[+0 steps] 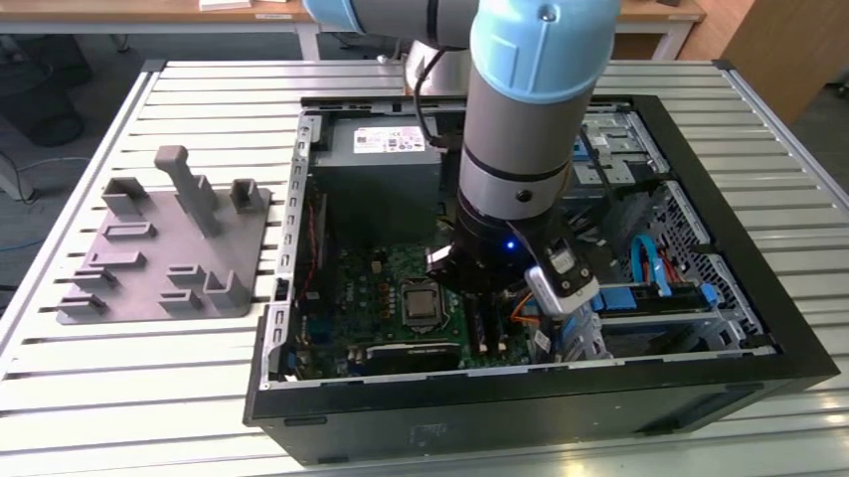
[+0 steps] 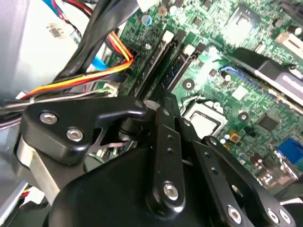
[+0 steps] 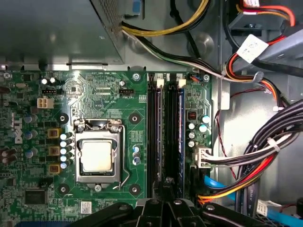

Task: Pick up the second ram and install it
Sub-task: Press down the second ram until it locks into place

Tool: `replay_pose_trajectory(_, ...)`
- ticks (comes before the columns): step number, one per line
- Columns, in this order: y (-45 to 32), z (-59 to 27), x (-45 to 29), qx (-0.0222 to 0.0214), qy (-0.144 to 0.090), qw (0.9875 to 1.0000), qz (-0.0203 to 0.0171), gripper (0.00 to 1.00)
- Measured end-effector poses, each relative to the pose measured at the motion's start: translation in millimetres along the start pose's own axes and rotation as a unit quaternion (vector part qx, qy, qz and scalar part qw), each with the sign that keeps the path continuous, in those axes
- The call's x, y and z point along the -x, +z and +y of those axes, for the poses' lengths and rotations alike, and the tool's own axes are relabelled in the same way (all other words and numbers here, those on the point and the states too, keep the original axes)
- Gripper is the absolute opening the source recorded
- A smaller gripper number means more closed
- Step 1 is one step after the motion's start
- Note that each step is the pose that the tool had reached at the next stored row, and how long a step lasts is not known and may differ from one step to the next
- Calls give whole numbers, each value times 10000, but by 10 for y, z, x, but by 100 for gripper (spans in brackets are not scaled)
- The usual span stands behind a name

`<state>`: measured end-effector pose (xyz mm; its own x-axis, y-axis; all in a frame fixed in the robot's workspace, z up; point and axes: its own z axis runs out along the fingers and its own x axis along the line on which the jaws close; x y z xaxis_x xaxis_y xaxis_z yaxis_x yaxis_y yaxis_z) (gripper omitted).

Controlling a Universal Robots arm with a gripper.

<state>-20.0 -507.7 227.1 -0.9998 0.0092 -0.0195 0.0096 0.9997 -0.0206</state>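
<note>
One arm reaches into one open PC case (image 1: 313, 129) at the exterior view's centre. In the first wrist view, the motherboard (image 3: 94, 99) carries black slots; the ram (image 3: 181, 135) stands blue in one slot. The end effector (image 3: 165, 208) hovers at the slots' near end; it is shut and holds nothing. One grey holder (image 1: 159, 248) sits on the counter (image 1: 119, 397).

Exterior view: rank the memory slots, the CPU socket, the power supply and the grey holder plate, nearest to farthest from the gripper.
1. Memory slots, right under the gripper.
2. CPU socket, just toward the exterior view's left.
3. Power supply, at the case's far end.
4. Grey holder plate, outside the case, on the exterior view's left.
</note>
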Motion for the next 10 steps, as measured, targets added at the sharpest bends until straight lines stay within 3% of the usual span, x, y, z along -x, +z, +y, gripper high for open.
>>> replay_pose_trajectory(2,-9,43,-1,0,1,10000,0,10)
replay_pose_trajectory(7,-15,254,-3,-4,0,10000,0,10)
replay_pose_trajectory(10,-33,313,-3,-4,1,10000,-1,10)
